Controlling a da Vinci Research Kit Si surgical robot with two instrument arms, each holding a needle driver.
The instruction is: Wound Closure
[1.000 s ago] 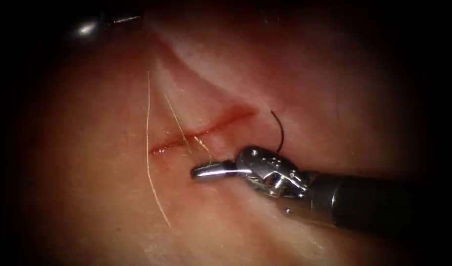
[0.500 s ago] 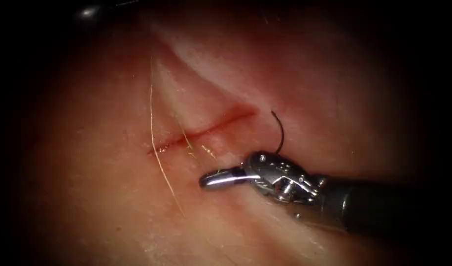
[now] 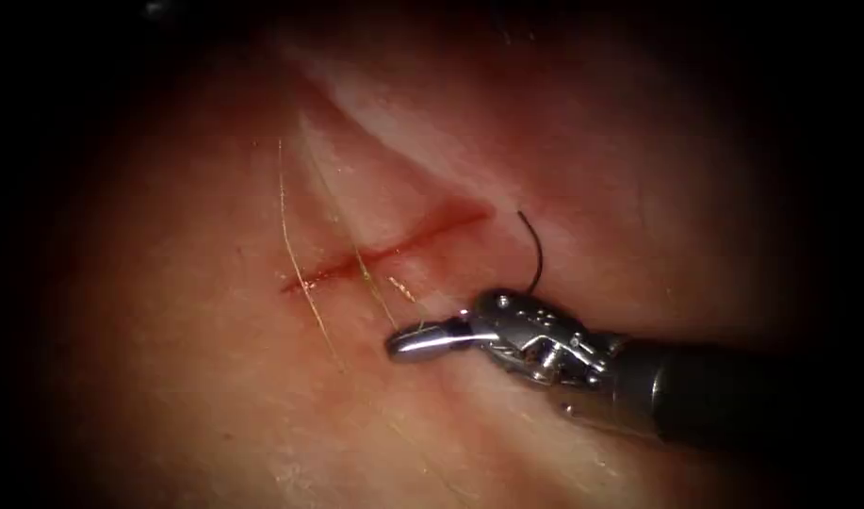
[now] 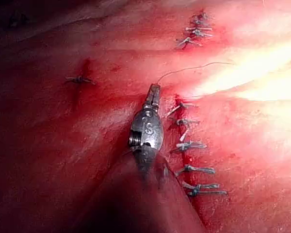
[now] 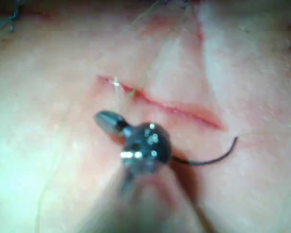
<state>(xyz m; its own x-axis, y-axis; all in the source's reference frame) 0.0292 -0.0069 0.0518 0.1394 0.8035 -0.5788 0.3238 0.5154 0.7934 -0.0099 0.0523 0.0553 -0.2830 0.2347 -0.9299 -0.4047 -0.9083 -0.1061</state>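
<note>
1. The right tool (image 3: 417,341) lies low over the tissue (image 3: 215,377), just below the cut (image 3: 394,247) in the endoscope view. Its jaws are closed. A pale strand ends close to them, but we cannot tell whether it is pinched there.
2. The needle (image 3: 535,253) is in neither tool. It shows as a dark curve just to the right of the cut's right end, rising from behind the right tool's wrist. We cannot tell whether its hidden end sits in the tissue or merely on it.
3. The thread (image 3: 290,240) runs down the tissue and crosses the cut near its left end; a second strand crosses nearer the middle.
4. In the left wrist view, the left tool (image 4: 154,93) stands beside a row of tied stitches (image 4: 191,145). Its jaws look closed on the thread, which leaves their tip in a fine arc.
5. We judge this a moment of managing thread rather than needle (a reading, not a thing seen). Done well, it means gentle, even tension along the thread's own line, with no sawing across the cut edges.
6. We would also keep the loose needle in sight and the right tool's wrist clear of it.
</note>
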